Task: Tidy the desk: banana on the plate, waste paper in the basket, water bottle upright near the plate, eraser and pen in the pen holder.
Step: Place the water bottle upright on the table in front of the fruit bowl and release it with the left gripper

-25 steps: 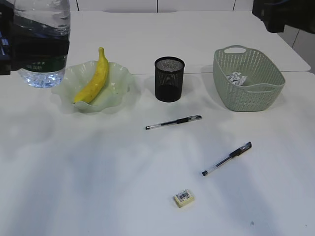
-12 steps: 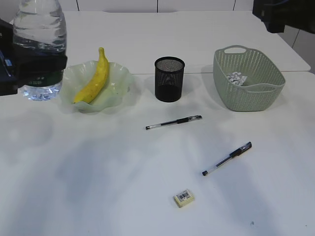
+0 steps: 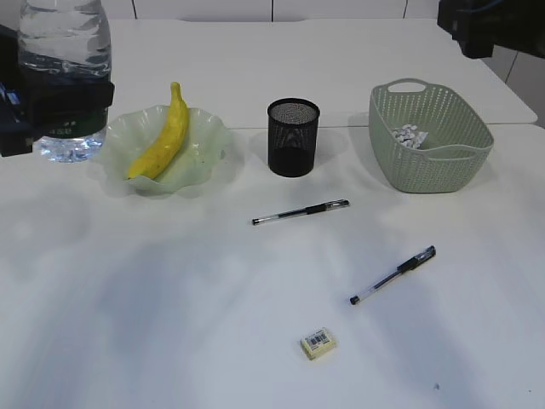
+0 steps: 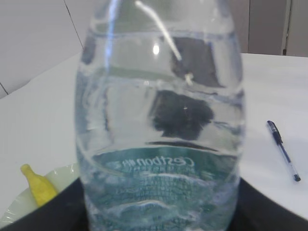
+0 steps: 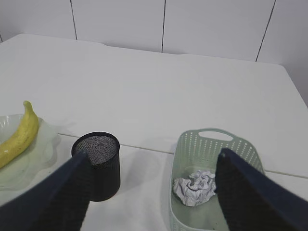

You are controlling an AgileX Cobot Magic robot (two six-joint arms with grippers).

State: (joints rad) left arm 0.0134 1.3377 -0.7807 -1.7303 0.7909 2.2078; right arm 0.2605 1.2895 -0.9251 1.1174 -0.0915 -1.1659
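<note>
My left gripper (image 3: 61, 100) is shut on the water bottle (image 3: 65, 60) at its dark green label, holding it upright just left of the plate (image 3: 209, 146); the cap is out of frame. In the left wrist view the water bottle (image 4: 161, 120) fills the space between the fingers of the left gripper (image 4: 161, 214). The banana (image 3: 162, 136) lies on the plate. Waste paper (image 3: 409, 135) sits in the basket (image 3: 430, 162). Two pens (image 3: 300, 212) (image 3: 393, 275) and the eraser (image 3: 318, 343) lie on the desk (image 3: 170, 281). The pen holder (image 3: 293, 141) stands mid-desk. My right gripper (image 5: 153, 154) hangs open and high, with nothing in it.
The right arm's dark body (image 3: 490, 25) shows at the top right corner. The desk's far edge (image 3: 341, 21) runs behind the pen holder and basket. A seam (image 3: 247, 128) crosses the desk behind the plate.
The water bottle in my left gripper has shifted slightly left and a little lower. The right gripper and everything else on the desk have stayed still.
</note>
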